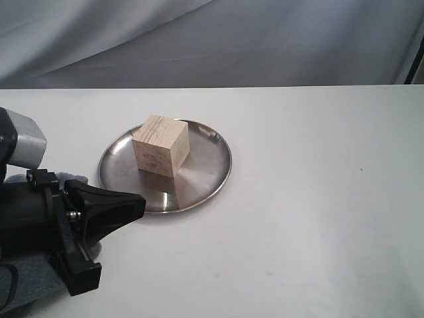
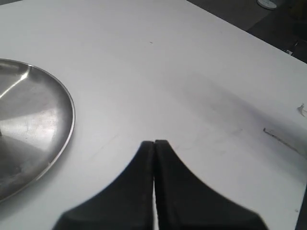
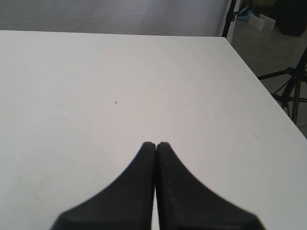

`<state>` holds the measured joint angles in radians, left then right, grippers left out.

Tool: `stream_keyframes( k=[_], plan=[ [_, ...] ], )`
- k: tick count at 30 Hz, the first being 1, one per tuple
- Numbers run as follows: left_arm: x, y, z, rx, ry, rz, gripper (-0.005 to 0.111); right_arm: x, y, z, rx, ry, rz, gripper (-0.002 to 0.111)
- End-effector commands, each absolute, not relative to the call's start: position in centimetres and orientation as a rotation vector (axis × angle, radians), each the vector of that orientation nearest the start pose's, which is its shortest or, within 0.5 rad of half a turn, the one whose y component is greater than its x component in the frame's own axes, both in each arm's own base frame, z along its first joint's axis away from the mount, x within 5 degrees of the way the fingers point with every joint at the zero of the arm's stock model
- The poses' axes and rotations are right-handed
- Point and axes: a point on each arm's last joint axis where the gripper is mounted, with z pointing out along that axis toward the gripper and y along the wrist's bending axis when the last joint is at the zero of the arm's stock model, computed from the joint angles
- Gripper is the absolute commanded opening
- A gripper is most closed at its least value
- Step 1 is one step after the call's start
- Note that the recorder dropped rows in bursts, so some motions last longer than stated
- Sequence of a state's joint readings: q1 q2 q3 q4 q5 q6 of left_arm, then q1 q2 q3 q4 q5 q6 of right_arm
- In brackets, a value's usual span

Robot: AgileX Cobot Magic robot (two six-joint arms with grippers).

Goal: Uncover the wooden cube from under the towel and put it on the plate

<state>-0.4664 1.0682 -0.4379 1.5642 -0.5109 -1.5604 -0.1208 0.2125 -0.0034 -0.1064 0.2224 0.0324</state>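
Exterior view: raised, angled down across the white table [image 1: 318,199] toward a draped grey backdrop [image 1: 199,40]. The steel plate [image 1: 205,182] with the wooden cube [image 1: 161,146] sits mid-frame, and the left gripper [image 1: 138,202] is close and large in the near left corner. Left wrist view: low over the table, facing out along its own fingertips, close in. It catches part of the plate rim, shared with exterior. Right wrist view: same low pose behind the right gripper [image 3: 156,143], facing over the tabletop to its far edge, tripod [image 3: 291,91] beyond. Shares only tabletop.
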Motion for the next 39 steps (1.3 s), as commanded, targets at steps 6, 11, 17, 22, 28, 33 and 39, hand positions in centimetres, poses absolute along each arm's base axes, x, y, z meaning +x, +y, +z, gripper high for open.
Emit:
stream_keyframes(
  k=[6, 11, 17, 22, 28, 33, 39],
  plan=[
    [14.9, -12.7, 23.9, 0.806, 1.972, -0.841, 0.001, 6.9, -1.1, 18.1, 0.068, 1.911, -0.159, 0.000],
    [15.6, -12.2, 23.7, 0.762, 1.990, -0.732, 0.001, 6.9, -1.1, 18.1, 0.068, 1.911, -0.159, 0.000],
    [15.6, -10.0, 25.4, 0.476, 1.957, -0.592, 0.001, 6.9, -1.1, 18.1, 0.068, 1.911, -0.159, 0.000],
    [13.5, -8.1, 28.2, 0.422, 1.777, -0.593, 0.001, 6.9, -1.1, 18.1, 0.068, 1.911, -0.159, 0.000],
    [11.3, -4.6, 30.5, 0.276, 1.585, -0.496, 0.001, 6.9, -1.1, 18.1, 0.068, 1.911, -0.159, 0.000],
    [9.1, -2.8, 29.9, 0.155, 1.511, -0.336, 0.001, 6.9, -1.1, 18.1, 0.068, 1.911, -0.159, 0.000],
    [5.8, -1.7, 27.2, 0.042, 1.405, -0.265, 0.001, 6.9, -1.1, 18.1, 0.068, 1.911, -0.159, 0.000]
  ],
)
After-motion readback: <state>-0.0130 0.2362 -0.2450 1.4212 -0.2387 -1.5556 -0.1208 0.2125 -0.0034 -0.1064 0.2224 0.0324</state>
